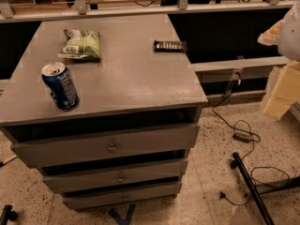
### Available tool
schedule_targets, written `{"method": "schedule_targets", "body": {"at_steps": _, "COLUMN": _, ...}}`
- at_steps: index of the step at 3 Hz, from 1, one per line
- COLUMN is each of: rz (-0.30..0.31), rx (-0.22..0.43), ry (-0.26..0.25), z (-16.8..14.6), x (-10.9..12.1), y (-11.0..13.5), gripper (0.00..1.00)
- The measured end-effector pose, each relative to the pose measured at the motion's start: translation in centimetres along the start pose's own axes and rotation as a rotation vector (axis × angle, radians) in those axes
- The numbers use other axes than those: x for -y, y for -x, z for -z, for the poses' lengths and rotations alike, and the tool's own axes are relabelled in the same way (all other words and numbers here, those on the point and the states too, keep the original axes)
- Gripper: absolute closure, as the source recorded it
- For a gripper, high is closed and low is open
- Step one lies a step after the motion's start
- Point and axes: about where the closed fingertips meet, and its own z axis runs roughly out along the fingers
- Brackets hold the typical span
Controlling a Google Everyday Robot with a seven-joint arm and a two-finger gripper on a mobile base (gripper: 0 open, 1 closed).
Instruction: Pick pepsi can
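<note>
The pepsi can [60, 86] is dark blue with a silver top and pull-tab. It stands upright near the front left edge of the grey cabinet top [131, 74]. A blurred white and cream shape at the upper right edge appears to be my gripper [286, 32]. It is raised well off to the right of the cabinet, far from the can, and holds nothing that I can see.
A green snack bag [82, 44] lies at the back left of the top. A dark snack bar [169, 45] lies at the back right edge. The cabinet has three drawers [112, 146]. Cables [243, 135] and a black pole [251, 186] are on the floor to the right.
</note>
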Motion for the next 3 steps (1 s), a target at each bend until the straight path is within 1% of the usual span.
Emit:
{"method": "schedule_targets", "body": {"at_steps": 1, "rz": 0.0, "rx": 0.0, "ry": 0.0, "z": 0.0, "x": 0.0, "y": 0.0, "gripper": 0.0}}
{"method": "schedule_targets", "body": {"at_steps": 2, "rz": 0.076, "rx": 0.049, "ry": 0.029, "z": -1.7, "x": 0.4, "y": 4.7, "gripper": 0.0}}
{"method": "schedule_targets", "body": {"at_steps": 3, "rz": 0.265, "rx": 0.148, "ry": 0.099, "z": -4.9, "x": -0.4, "y": 16.1, "gripper": 0.0}}
